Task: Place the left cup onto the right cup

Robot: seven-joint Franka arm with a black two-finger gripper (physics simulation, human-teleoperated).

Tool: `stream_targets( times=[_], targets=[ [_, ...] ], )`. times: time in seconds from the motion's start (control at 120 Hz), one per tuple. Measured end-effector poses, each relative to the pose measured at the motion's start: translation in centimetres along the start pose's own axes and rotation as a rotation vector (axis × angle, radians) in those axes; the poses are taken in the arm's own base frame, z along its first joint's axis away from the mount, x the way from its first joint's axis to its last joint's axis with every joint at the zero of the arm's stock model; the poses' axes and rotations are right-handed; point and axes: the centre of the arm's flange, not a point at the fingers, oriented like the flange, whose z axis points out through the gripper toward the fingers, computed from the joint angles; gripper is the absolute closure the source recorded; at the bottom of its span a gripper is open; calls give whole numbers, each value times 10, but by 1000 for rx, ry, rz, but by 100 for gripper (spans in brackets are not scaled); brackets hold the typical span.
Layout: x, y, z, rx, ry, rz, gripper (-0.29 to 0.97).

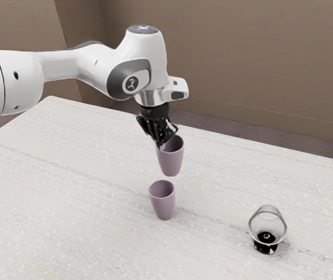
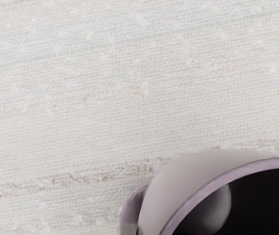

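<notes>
A mauve cup [image 1: 170, 156] hangs upright in the air, held by its rim in my black gripper [image 1: 164, 135], which is shut on it. Directly below it a second mauve cup [image 1: 162, 199] stands upright on the pale table [image 1: 55, 192], with a small gap between the two. In the wrist view the held cup's rim and dark inside [image 2: 227, 191] loom close under my hand, and a sliver of the lower cup [image 2: 132, 213] shows just beyond it.
A clear glass with a black base [image 1: 267, 230] stands upright on the table toward the exterior view's right, well apart from the cups. Brown walls stand behind the table's far edge.
</notes>
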Motion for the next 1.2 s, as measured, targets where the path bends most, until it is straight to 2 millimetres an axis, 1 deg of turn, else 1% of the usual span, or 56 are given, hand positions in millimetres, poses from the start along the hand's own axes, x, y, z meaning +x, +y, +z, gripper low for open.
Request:
stream_targets(
  times=[0.175, 0.275, 0.533, 0.775, 1.0, 1.2],
  targets=[
    [-33, -7, -2, 24, -22, -58, 78],
    [-40, -7, 2, 29, -27, -85, 78],
    [-35, -7, 23, 23, -34, -138, 78],
    [-29, -5, 53, 15, -61, -171, 78],
    [-27, -3, 66, 13, -73, -195, 78],
    [-27, -4, 68, 8, -72, -212, 36]
  ],
)
